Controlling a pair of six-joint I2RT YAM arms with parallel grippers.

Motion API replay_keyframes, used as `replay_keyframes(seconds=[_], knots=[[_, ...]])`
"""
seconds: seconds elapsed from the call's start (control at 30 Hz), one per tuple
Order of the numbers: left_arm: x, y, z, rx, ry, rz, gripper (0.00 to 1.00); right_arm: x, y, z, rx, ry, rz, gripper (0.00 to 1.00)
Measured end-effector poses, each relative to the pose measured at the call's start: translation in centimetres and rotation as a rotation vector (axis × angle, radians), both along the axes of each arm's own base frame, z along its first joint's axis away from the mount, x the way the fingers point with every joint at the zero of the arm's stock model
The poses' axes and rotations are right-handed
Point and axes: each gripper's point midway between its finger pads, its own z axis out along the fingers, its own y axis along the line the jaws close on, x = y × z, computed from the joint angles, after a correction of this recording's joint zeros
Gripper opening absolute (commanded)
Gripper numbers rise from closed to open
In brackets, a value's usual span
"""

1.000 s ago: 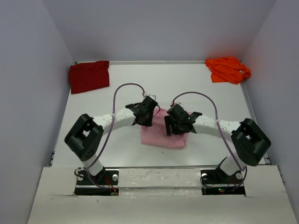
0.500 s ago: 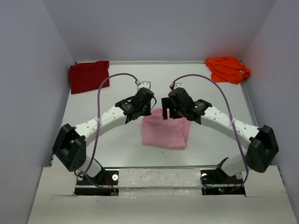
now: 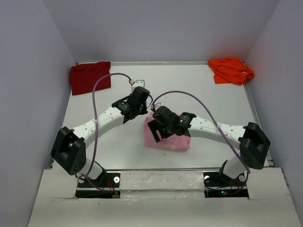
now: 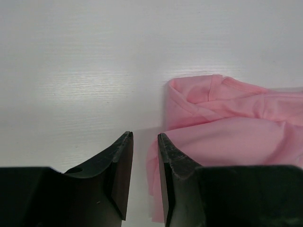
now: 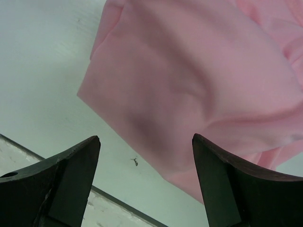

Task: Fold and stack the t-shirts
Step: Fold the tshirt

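Mid-frame in the top view, the pink shirt [image 3: 170, 141] lies folded into a rough square on the table [image 3: 213, 101], its lower edge not far from the table's near edge. Over its left half hangs the right gripper [image 3: 157, 134], jaws spread wide and empty. In the right wrist view both fingers [image 5: 71, 165] frame the cloth. The cloth's rounded corner sits at centre left, with bare table to its left and the near edge line crossing the lower left corner.

The left gripper [image 3: 142, 108] sits just beyond the shirt's upper left corner, over bare table. In the left wrist view its jaws stand a narrow slit apart with nothing held between them. The shirt's left edge shows just left of the right finger [image 4: 173, 165]; whether that finger touches the cloth cannot be told. Everything to the left and toward the top of that view is bare white table.

The red shirt [image 3: 90, 77] lies fairly flat in the upper left corner of the top view, against the far and left edges. The orange shirt [image 3: 231, 70] is bunched in the upper right corner. Both are well apart from the pink one, with wide bare table between. Grey walls [image 3: 28, 71] stand close along the left, right and far edges.
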Motion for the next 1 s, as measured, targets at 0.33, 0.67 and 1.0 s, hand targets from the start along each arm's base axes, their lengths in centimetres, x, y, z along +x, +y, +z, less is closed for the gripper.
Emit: replay_keyframes(seconds=[0.33,0.67,1.0], knots=[[2.9,4.2,0.3,-0.032,0.003,0.093,0.38,-4.8,-0.8,-4.3,-0.097,0.076,0.122,0.84],[2.5,5.6,-0.2,-0.146,0.014,0.074,0.38,-7.6,-1.1,-5.6,-0.147,0.087,0.224,0.84],[0.2,5.2,-3.1,-0.208,0.105,0.024,0.38,-6.8,0.1,-5.4,-0.171,0.035,0.278,0.84]])
